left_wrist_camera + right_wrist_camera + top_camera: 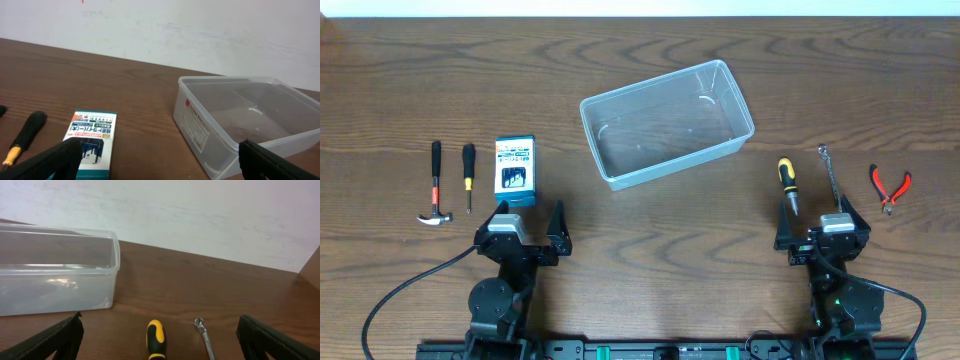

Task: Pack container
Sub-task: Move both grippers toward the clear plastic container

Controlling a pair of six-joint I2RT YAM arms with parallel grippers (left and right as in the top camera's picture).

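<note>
The clear plastic container (666, 122) lies empty at the table's middle back; it also shows in the left wrist view (240, 122) and the right wrist view (57, 270). My left gripper (525, 236) is open and empty near the front edge, just in front of a blue-and-white box (515, 168) (91, 142). My right gripper (820, 235) is open and empty, just in front of a yellow-and-black screwdriver (787, 183) (155, 339) and a silver wrench (830, 177) (204, 336).
A hammer (436, 186) and a small black-handled screwdriver (468, 173) (22, 136) lie at the left. Red-handled pliers (889, 187) lie at the far right. A white wall stands behind the table.
</note>
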